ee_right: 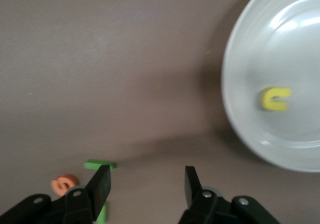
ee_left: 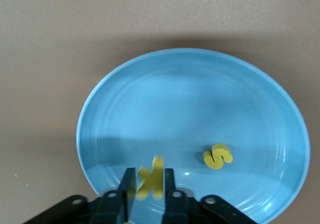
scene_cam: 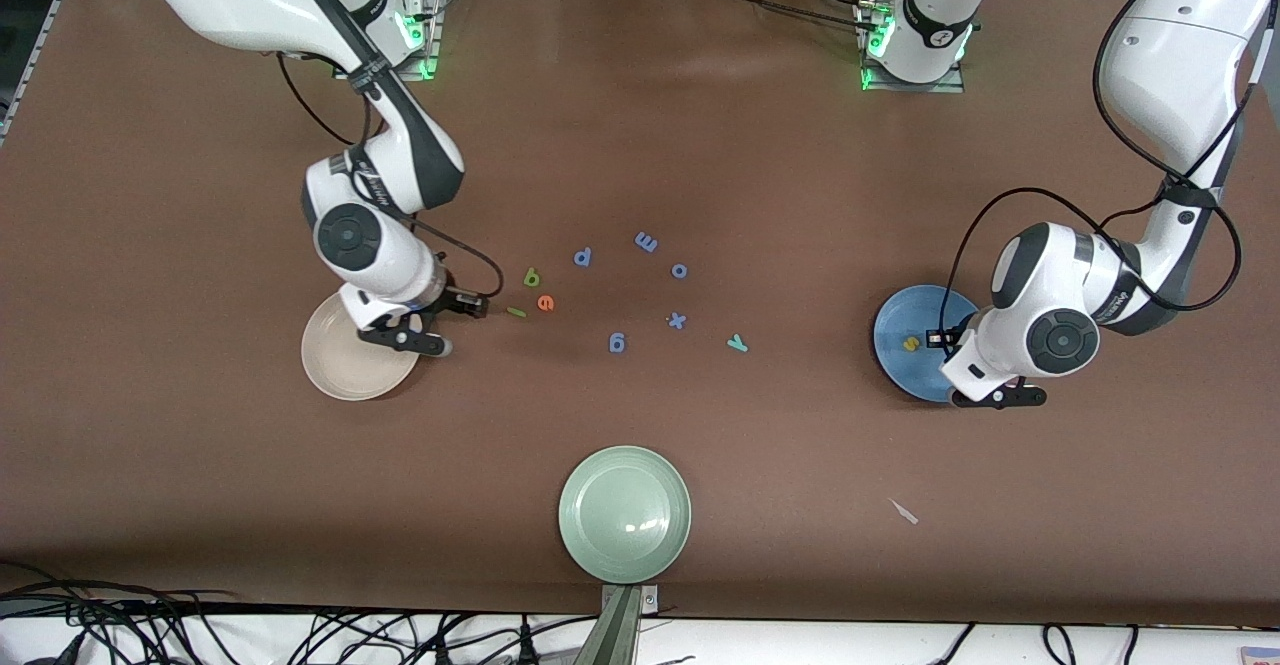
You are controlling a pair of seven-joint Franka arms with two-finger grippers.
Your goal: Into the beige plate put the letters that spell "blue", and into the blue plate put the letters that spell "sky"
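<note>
Brown table [scene_cam: 640, 145], left pincer [ee_left: 148, 186] over blue plate [ee_left: 190, 109] pinching yellow k [ee_left: 150, 180], right pincer [ee_right: 146, 181] released.

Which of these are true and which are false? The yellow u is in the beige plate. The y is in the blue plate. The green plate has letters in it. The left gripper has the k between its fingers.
1. The yellow u is in the beige plate. True.
2. The y is in the blue plate. False: it lies on the table, beside that plate; only the s lies in it.
3. The green plate has letters in it. False: none show in it.
4. The left gripper has the k between its fingers. True, over the blue plate.
</note>
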